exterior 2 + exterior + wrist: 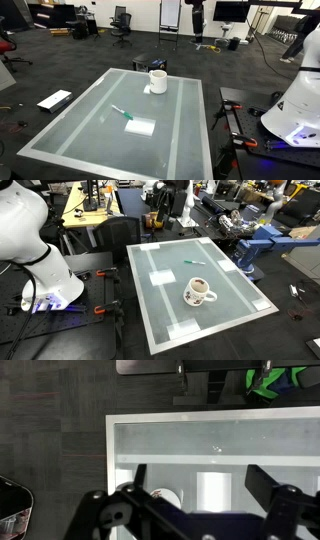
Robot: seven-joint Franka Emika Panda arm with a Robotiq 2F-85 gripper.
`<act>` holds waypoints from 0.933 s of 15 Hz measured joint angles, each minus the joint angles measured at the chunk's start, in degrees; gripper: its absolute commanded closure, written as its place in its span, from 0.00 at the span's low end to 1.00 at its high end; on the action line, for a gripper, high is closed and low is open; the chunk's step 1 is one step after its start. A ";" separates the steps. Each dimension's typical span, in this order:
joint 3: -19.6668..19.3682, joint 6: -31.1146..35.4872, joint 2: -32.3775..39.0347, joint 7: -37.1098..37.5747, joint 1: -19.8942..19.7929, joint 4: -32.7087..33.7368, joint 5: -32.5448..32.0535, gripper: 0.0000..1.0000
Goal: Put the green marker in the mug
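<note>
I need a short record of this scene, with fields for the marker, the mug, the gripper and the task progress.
marker: the green marker lies flat on the table, apart from the mug
mug: the white mug stands upright on the table with nothing sticking out of it
gripper: the gripper is open above the table and holds nothing
progress: marker not yet picked up

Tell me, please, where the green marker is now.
In both exterior views the green marker lies flat on the glass table, apart from the mug; a white patch lies near it.
</note>
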 measured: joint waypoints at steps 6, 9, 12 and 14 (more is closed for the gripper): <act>0.00 0.01 0.00 0.00 0.00 0.00 0.00 0.00; -0.06 0.24 0.00 -0.04 0.18 0.01 0.00 0.00; -0.04 2.83 0.03 0.36 0.85 0.14 0.40 0.00; 0.19 6.12 0.53 2.82 1.79 0.54 1.61 0.00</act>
